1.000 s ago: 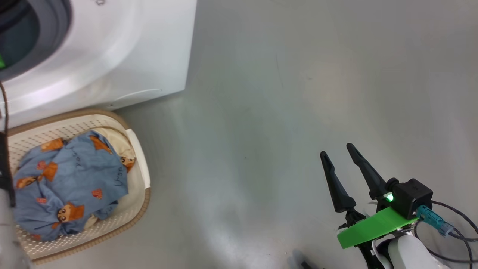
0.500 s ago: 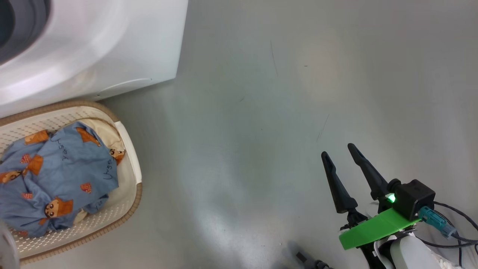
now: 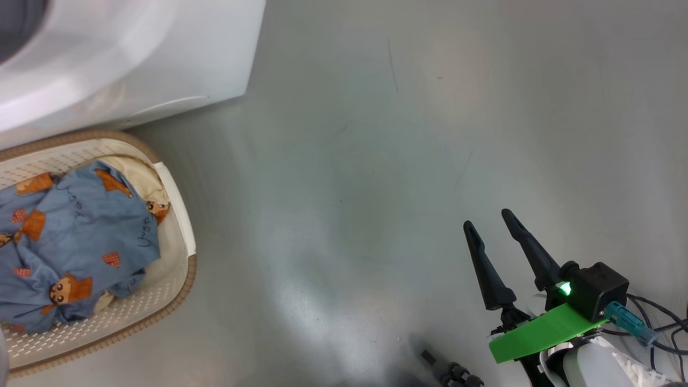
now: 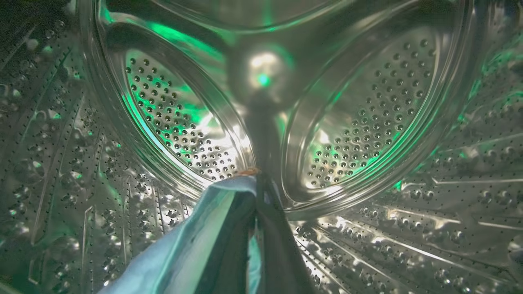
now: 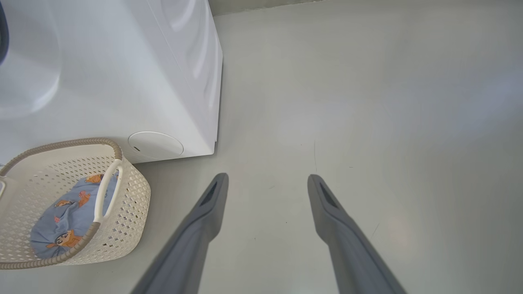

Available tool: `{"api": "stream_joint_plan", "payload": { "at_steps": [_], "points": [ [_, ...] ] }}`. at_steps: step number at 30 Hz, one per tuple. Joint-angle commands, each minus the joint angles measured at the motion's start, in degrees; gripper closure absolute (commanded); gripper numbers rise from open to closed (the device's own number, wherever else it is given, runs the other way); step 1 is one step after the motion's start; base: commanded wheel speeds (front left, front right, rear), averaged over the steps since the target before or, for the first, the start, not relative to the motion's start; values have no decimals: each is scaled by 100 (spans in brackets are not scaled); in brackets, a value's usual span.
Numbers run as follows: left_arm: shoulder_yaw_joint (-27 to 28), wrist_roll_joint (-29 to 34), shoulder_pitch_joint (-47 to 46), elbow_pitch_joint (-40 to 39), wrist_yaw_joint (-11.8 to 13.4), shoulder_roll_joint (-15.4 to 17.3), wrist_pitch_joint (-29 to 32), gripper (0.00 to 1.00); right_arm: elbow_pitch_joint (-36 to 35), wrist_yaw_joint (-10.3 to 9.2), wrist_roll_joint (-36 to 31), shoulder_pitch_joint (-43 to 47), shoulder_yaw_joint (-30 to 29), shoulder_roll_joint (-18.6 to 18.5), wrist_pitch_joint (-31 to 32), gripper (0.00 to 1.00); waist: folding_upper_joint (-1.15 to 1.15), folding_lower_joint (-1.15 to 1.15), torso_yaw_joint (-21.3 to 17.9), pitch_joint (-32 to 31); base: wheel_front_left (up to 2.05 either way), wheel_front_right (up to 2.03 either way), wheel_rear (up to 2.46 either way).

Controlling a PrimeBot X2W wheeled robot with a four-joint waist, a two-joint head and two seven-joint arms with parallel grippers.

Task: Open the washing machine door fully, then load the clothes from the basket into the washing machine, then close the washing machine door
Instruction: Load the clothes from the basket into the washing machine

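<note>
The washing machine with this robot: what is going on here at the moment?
The robot is loading laundry. Its left gripper is inside the steel drum of the washing machine, shut on a light blue garment. Its right gripper is open and empty, above the floor. More bear-print clothes lie in the basket, which stands on the floor beside the machine.

Clothes (image 3: 75,247) in basket (image 3: 180,215), before washing machine (image 3: 134,54).

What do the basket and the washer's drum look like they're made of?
The basket looks like matte cream plastic: moulded walls punched with holes, a brown woven-look rim. The drum seems polished steel: perforated, mirroring green light.
</note>
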Motion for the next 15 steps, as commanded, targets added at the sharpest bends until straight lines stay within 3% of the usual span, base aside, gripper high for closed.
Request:
{"api": "stream_joint_plan", "payload": {
  "at_steps": [1, 9, 15],
  "points": [
    [64, 41, -87, -373, -39, 245, -29, 100, -135, 9, 32, 237, 119, -74, -27, 0, 0, 0, -30, 68, 0, 0, 0],
    [100, 248, -29, -850, -22, 284, -29, 100, -145, 9, 48, 274, 153, -47, -27, 0, 0, 0, -142, 142, 0, 0, 0],
    [-178, 542, -166, -115, -9, 366, -29, 100, -109, 9, 57, 390, 180, -32, -27, 0, 0, 0, -173, 80, 0, 0, 0]
  ]
}}
